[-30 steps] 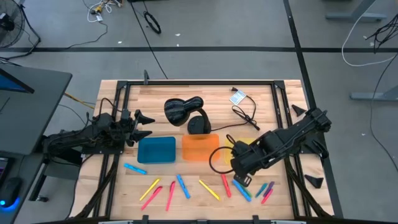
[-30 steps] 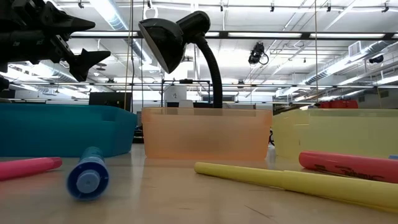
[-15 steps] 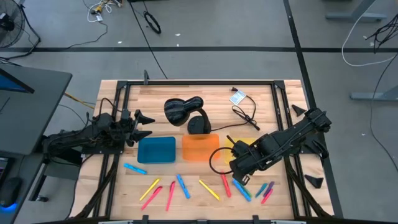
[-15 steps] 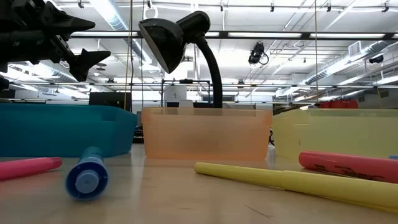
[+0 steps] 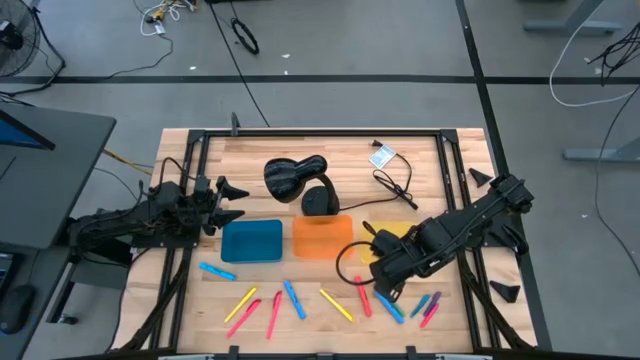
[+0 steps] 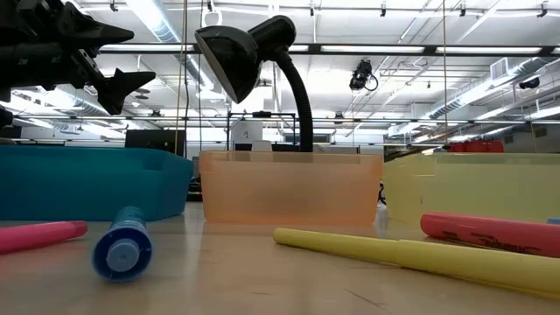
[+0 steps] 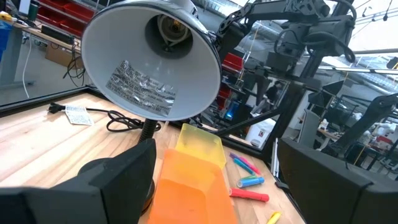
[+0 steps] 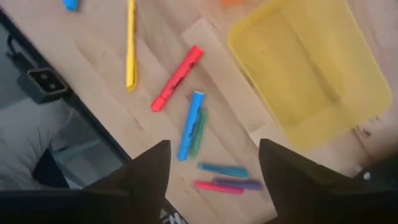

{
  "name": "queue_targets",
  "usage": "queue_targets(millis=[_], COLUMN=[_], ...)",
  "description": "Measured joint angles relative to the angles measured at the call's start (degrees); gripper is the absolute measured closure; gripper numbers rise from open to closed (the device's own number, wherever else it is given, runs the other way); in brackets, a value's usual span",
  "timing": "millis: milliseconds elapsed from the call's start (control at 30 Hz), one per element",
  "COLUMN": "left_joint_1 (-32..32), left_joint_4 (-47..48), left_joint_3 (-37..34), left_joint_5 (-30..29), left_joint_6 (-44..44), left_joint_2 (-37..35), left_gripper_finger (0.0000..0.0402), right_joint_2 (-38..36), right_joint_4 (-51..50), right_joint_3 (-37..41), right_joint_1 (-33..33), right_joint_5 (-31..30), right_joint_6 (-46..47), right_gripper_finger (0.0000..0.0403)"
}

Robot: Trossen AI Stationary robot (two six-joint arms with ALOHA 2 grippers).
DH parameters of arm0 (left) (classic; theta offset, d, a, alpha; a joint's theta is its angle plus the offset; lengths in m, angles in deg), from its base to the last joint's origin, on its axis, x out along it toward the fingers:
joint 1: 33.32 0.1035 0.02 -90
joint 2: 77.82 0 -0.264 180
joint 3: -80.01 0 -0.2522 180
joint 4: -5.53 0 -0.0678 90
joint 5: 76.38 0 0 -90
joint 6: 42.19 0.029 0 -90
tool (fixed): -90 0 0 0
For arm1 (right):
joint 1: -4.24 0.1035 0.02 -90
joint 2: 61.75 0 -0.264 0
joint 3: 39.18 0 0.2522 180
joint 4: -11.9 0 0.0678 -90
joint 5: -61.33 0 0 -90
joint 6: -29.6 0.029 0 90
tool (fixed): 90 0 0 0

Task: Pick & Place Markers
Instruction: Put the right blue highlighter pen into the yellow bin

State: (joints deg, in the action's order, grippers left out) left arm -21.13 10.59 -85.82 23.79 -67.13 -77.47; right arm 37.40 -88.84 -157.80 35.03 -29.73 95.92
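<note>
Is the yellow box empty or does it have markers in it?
Empty. The yellow rectangular plastic tray shows only its bare bottom in the right wrist view; the markers lie outside on the wooden table.

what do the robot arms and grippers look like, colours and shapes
Both arms are dark, near black, built of chunky jointed segments. The left gripper ends in two short pointed black fingers. The right gripper has two broad, flat dark fingers tapering towards their tips. A black cable loops beside the right arm.
</note>
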Motion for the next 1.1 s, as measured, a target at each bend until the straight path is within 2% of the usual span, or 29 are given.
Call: queue_targets(millis=[133,667,1100], left_joint_1=[0.00,0.01,0.01], left_joint_4=[0.00,0.01,-0.01], left_joint_3=[0.01,0.01,-0.01], left_joint_5=[0.00,0.00,0.00], left_joint_6=[0.01,0.01,0.01], left_joint_2=[0.00,0.01,0.01], left_gripper_finger=[0.0060,0.0060,0.0060], right_joint_2=[0.00,4.33,10.47], right_joint_4=[0.19,-1.01,-0.55], right_joint_3=[0.00,0.04,0.04], right_joint_1=[0.07,3.00,4.24], right_joint_5=[-0.01,-4.55,-4.55], right_joint_6=[-1.80,6.58,10.82], right_gripper_finger=[0.0143,0.0142,0.0142])
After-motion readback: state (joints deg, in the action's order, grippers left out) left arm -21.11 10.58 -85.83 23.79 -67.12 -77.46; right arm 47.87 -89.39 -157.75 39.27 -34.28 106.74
